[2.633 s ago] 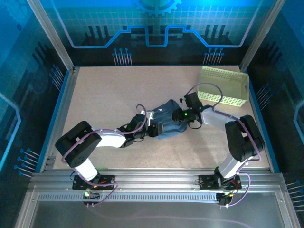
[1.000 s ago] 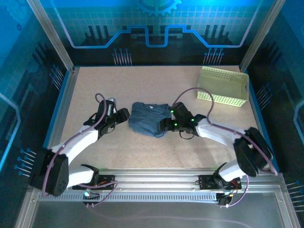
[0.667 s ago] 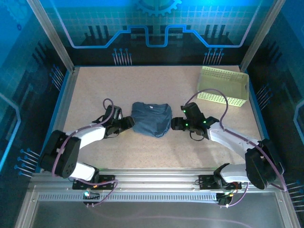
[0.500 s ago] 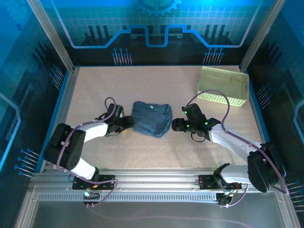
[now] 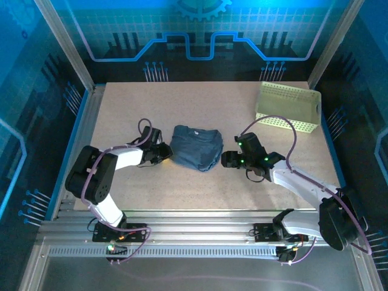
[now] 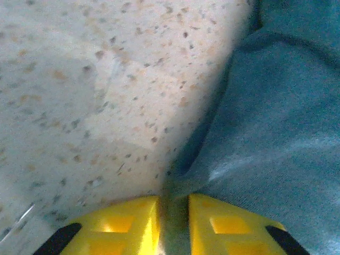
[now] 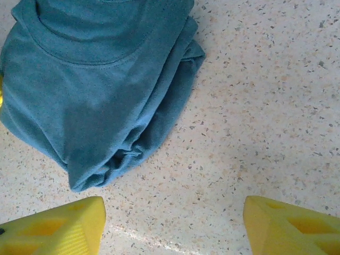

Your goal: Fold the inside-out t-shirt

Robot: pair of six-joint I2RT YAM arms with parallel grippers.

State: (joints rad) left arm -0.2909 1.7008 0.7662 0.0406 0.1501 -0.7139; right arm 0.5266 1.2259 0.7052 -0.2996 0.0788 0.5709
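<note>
The inside-out t-shirt [image 5: 195, 147] lies as a compact slate-blue folded bundle in the middle of the table. My left gripper [image 5: 165, 156] is at the bundle's left edge. In the left wrist view its yellow fingers [image 6: 127, 220] stand close together with no fold of the t-shirt [image 6: 276, 122] pinched between them yet, and the left gripper [image 6: 173, 212] is still part open at the cloth's edge. My right gripper [image 5: 225, 159] hovers just right of the bundle. In the right wrist view the right gripper [image 7: 172, 223] is open over bare table, and the t-shirt [image 7: 95, 79] with its collar seam lies ahead to the left.
A pale yellow-green perforated basket [image 5: 288, 108] stands at the back right corner. Speckled tabletop [image 5: 182, 194] stretches in front of and behind the shirt. Metal frame rails [image 5: 85, 121] border the table on the left and right.
My left gripper has slid left to the shirt's left edge and partly closed. The right gripper has risen and opened wider.
</note>
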